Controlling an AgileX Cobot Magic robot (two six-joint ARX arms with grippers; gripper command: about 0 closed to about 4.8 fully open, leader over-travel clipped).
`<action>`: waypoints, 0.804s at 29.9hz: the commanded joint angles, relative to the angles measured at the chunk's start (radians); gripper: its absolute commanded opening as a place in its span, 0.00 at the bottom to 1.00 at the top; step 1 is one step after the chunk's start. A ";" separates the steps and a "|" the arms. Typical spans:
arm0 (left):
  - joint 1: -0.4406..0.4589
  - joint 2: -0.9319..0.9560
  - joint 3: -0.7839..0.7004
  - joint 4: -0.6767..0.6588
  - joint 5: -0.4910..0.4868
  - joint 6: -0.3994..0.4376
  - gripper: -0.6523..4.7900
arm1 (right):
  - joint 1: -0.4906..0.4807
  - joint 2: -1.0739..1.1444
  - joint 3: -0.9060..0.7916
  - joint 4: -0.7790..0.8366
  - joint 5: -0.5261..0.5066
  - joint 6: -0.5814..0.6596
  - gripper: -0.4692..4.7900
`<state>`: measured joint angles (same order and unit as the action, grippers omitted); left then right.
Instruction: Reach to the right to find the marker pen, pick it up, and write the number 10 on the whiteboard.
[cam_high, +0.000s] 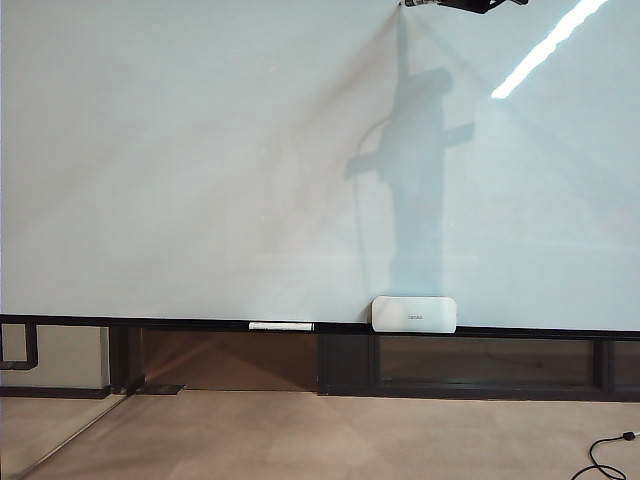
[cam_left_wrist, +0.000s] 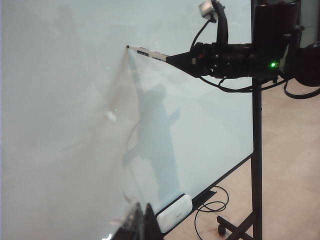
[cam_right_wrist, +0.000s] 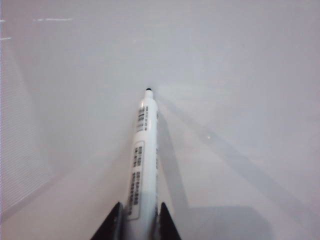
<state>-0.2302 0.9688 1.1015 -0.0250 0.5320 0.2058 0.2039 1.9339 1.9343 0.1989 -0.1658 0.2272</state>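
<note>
The right tool (cam_right_wrist: 139, 220) is clenched on the marker pen (cam_right_wrist: 141, 160), its two dark fingers (cam_right_wrist: 111, 227) pressed against either side of the white barrel near its back end. In the right wrist view the pen is seen pointing straight away from the tool, with lines of small black print along its body and a small black tip at the far end. The tip is held at the whiteboard (cam_right_wrist: 240, 75); whether it actually touches the surface cannot be told. In the left wrist view the right tool (cam_left_wrist: 172, 58) is seen level, high up near the top edge of the whiteboard (cam_left_wrist: 65, 100), with the marker pen (cam_left_wrist: 147, 52) sticking out towards the glossy surface and its shadow cast below it. In the exterior view only a dark part of the right arm (cam_high: 470, 4) is caught at the top edge of the whiteboard (cam_high: 200, 150). No written marks are seen on the pale board. A white rounded box (cam_high: 414, 314) and a thin white bar (cam_high: 280, 326) are rested on the dark bottom rail (cam_high: 120, 321). The left tool is seen at the bottom of the left wrist view, shut and empty.
</note>
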 joint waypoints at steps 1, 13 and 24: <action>0.000 -0.003 0.005 0.012 0.006 0.003 0.11 | -0.002 0.002 0.005 0.006 0.008 0.001 0.08; 0.000 -0.003 0.005 0.016 0.006 0.004 0.11 | -0.001 0.002 0.003 -0.110 0.011 -0.028 0.08; 0.000 -0.003 0.006 0.022 0.007 0.004 0.11 | -0.001 0.014 0.001 -0.229 0.037 -0.053 0.08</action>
<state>-0.2302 0.9688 1.1015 -0.0189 0.5320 0.2092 0.2054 1.9392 1.9343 -0.0071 -0.1608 0.1772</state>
